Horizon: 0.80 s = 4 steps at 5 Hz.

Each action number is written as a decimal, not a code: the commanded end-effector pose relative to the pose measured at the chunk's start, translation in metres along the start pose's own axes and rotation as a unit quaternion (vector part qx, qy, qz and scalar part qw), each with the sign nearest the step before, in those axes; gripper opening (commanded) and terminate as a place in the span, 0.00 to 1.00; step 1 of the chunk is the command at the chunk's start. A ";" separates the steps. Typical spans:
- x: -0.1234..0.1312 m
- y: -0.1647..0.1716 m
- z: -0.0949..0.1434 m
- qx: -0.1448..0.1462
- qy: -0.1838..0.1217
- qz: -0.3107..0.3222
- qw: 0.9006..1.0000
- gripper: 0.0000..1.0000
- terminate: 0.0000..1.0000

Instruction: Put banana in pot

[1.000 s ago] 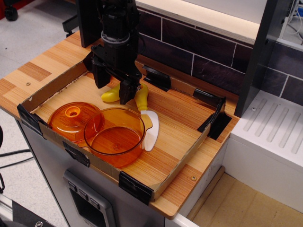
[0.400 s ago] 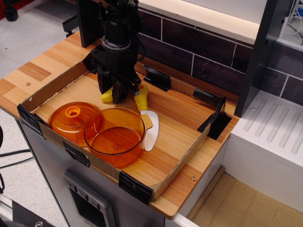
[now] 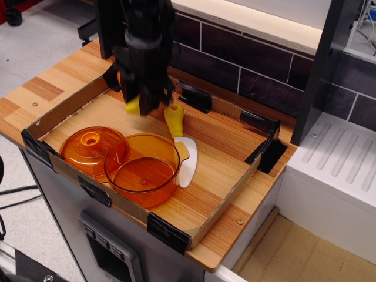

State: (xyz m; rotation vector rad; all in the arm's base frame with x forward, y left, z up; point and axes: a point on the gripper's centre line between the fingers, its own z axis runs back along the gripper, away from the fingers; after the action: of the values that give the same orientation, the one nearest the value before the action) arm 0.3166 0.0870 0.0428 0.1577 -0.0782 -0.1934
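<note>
Banana [image 3: 133, 106]: only its yellow end shows, sticking out to the left from between the dark fingers of the gripper; the rest is hidden behind them. It hangs clear of the wooden floor of the tray, above the back left part of it.
Gripper [image 3: 145, 104]: black, pointing downward, its fingers drawn in close around the banana and holding it. The picture is blurred here, so the exact contact points cannot be made out.
Banana relative to gripper: clamped at the fingertips, protruding on the gripper's left side as the camera sees it.
Pot [image 3: 143, 167]: translucent orange, upright and open, standing at the front of the tray, nearer the camera than the gripper and apart from it.
Lid [image 3: 89, 148]: flat orange, knob up, lying beside the pot on its left and partly overlapped by the pot's rim.
Knife [image 3: 181, 147]: yellow handle toward the back, white blade toward the front, lying just right of the pot.
Tray [image 3: 225, 202]: shallow cardboard-walled box with black clips at its corners, on a wooden counter.
</note>
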 end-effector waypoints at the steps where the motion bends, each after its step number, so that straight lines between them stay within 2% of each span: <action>1: -0.006 -0.008 0.080 -0.028 -0.095 -0.020 0.995 0.00 0.00; 2: -0.030 -0.031 0.084 -0.053 -0.078 -0.069 0.993 0.00 0.00; 4: -0.068 -0.055 0.064 -0.043 -0.049 -0.122 0.990 0.00 0.00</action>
State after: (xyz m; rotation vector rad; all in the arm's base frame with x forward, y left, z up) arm 0.2260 0.0323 0.0804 0.0517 -0.1029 -0.4483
